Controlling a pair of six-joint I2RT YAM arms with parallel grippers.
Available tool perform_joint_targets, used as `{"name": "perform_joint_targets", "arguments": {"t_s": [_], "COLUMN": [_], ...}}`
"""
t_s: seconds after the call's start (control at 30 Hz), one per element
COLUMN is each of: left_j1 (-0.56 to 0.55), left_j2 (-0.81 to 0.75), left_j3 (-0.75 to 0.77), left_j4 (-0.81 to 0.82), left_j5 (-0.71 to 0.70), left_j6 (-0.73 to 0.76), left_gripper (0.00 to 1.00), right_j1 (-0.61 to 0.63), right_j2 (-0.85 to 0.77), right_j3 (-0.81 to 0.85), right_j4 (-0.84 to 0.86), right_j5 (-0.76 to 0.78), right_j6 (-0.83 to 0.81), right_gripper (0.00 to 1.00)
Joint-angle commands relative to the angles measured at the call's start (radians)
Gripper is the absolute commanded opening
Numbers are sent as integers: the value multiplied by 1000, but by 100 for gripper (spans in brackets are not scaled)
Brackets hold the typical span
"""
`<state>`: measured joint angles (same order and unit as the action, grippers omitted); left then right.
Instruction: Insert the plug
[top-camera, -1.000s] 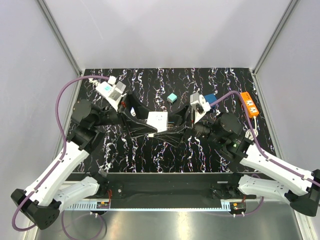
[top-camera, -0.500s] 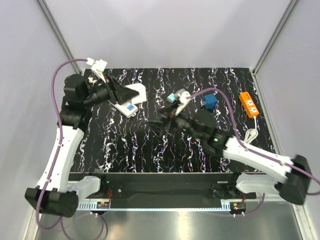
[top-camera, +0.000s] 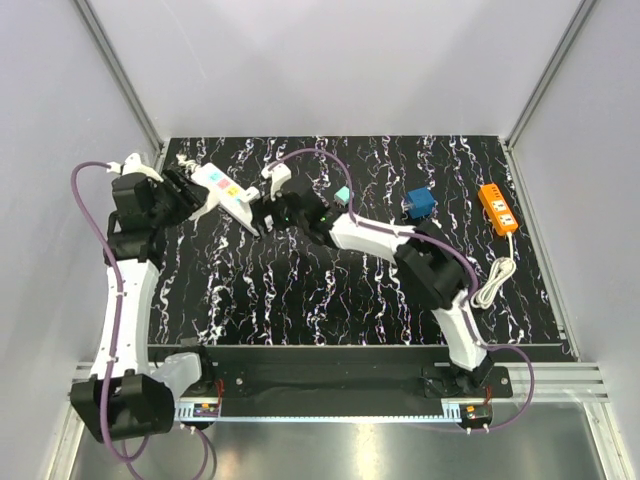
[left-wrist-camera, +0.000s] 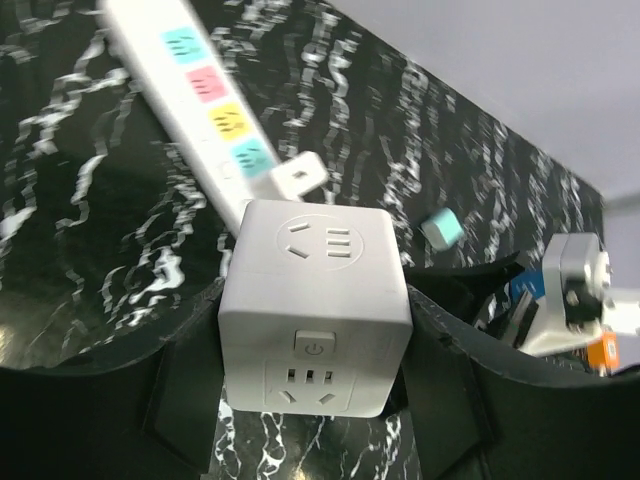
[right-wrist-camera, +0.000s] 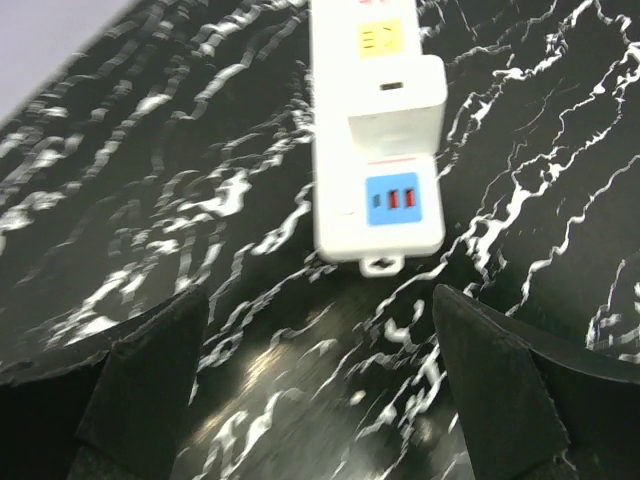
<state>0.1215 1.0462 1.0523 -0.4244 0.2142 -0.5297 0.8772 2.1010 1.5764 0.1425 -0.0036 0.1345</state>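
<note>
My left gripper (left-wrist-camera: 315, 385) is shut on a white cube socket (left-wrist-camera: 314, 300) with a power button, and holds it in the air, well clear of a white power strip (left-wrist-camera: 205, 95) with coloured outlets. A small white plug (left-wrist-camera: 295, 178) sits on the strip just behind the cube. In the top view the left gripper (top-camera: 188, 195) is at the far left beside the strip (top-camera: 228, 190). My right gripper (right-wrist-camera: 320, 400) is open and empty, just short of the strip's blue USB end (right-wrist-camera: 392, 200). In the top view the right gripper (top-camera: 263, 208) is at that end.
A teal cube (top-camera: 343, 195) lies mid-table. It also shows in the left wrist view (left-wrist-camera: 440, 228). A blue cube (top-camera: 420, 203), an orange power strip (top-camera: 498, 207) and a coiled white cable (top-camera: 490, 282) lie at the right. The side walls stand close on the left.
The left arm has drawn back to the far left with the cube. The right arm has stretched far left, its open gripper now at the strip's end.
</note>
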Motion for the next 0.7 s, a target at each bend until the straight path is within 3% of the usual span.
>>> {"name": "perform_joint_targets", "arguments": {"t_s": [0.0,0.1,0.33,0.67], "left_j1": [61,96,112,124], "left_j2": [7,67,120,192], "left_j3": [-17,-5,-12,18], "left_j4": [119,131,197,227], "left_j5": [-61,14,16,62], "left_j6": [-85,-98,-130,-135], "left_gripper": [0,0,0,0], "right_j1": [-32,-40,-58,-58], "right_j2": [91,197,339,482], "right_j3": [180,306,453,634], "right_j4": [-56,-115,-187,-322], "right_j5": [-81,-102,-115,-65], "right_j6": [-38,-73,-105,10], "right_gripper": [100,100,100,99]}}
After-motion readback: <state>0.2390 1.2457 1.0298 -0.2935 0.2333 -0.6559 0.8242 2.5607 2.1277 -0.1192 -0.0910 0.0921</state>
